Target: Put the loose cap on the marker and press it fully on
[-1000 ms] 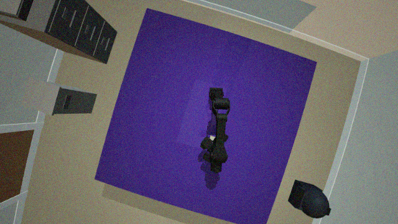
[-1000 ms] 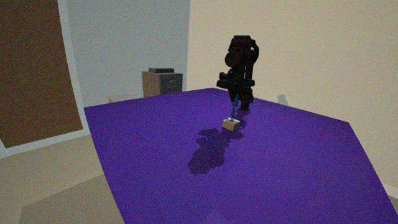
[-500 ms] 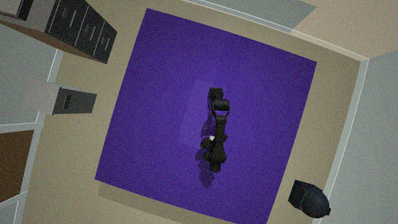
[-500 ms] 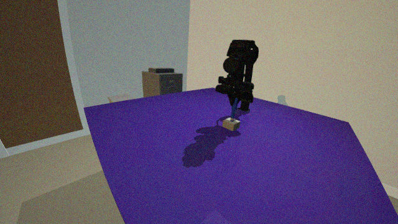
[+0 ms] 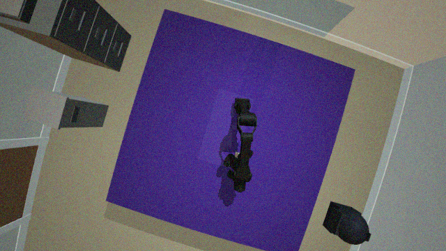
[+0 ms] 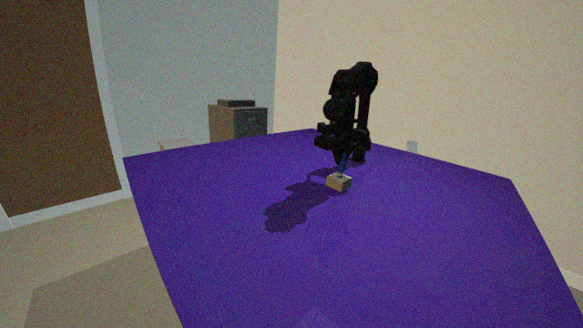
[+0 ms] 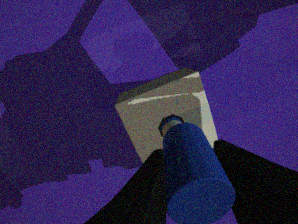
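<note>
Gripper: partly open, fingers closed on the blue cap
Holder block: on purple surface, below cap
Marker: mostly hidden by cap

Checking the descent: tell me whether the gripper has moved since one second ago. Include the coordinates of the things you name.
Yes: in the exterior view, the gripper (image 6: 341, 161) (image 7: 189, 153) is lower, closer to the holder block (image 5: 237, 154) (image 6: 337, 183) (image 7: 137, 120).
</note>
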Robot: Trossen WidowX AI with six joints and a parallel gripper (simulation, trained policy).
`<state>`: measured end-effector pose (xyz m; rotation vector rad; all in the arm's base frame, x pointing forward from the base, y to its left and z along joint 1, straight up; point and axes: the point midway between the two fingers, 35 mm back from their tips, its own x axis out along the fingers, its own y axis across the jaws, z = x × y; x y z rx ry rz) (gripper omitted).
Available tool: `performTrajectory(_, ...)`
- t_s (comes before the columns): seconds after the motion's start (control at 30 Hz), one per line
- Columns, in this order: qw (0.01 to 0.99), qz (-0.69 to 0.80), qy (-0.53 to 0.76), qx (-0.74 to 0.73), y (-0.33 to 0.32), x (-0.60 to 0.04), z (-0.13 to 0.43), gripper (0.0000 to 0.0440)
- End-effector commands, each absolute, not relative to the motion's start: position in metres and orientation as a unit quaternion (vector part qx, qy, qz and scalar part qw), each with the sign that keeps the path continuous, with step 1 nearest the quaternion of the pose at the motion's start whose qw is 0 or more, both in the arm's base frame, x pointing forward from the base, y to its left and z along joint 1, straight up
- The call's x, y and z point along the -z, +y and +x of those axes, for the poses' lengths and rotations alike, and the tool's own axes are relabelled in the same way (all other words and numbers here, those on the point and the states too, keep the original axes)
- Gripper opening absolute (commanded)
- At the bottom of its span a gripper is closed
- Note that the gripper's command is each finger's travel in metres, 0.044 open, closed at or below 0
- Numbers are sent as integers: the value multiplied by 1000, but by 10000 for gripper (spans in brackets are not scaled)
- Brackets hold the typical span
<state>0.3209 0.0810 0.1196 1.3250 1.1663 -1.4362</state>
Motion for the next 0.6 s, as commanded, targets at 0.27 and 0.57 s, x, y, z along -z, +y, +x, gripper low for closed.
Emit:
performTrajectory(0.27,420,508,486,573,82,-98,315,4)
performTrajectory(0.57,421,507,487,572,82,-97,315,9)
